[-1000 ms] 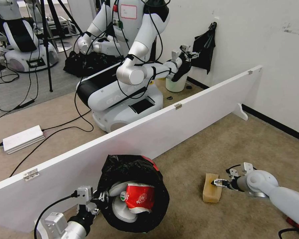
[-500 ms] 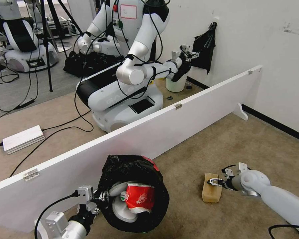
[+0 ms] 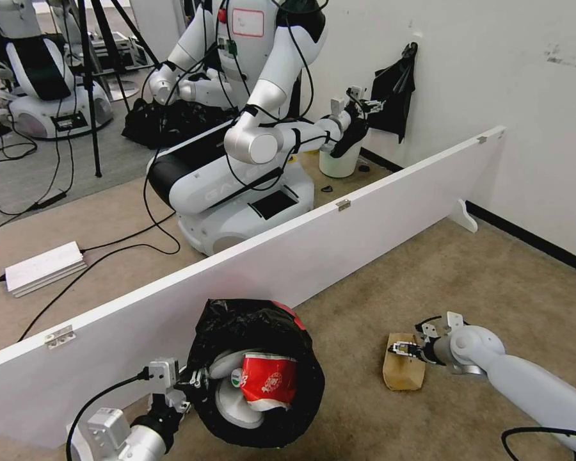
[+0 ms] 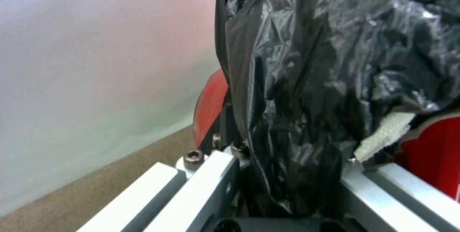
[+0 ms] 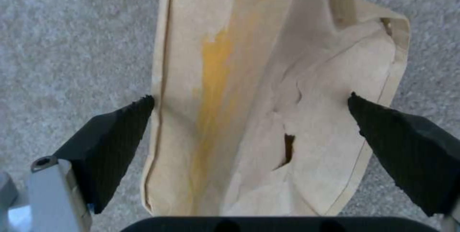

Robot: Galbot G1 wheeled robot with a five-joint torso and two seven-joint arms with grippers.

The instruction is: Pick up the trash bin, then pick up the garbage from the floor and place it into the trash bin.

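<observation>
The trash bin, red with a crinkly black liner, hangs tilted just above the floor with its mouth facing me. My left gripper is shut on its rim; the left wrist view shows the liner pinched between the fingers and the red body beside it. A red-white paper cup and white litter lie inside. A tan paper bag lies on the carpet. My right gripper is open and low over it, a black pad on each side of the bag.
A long low white board stands on the carpet just behind the bin and bag. Beyond it stand another white robot and a white bin. A white wall closes the right side. Open carpet lies to the right of the bag.
My right gripper has moved left over the paper bag, and the bag has shifted slightly left and turned. The left gripper and the bin have stayed put.
</observation>
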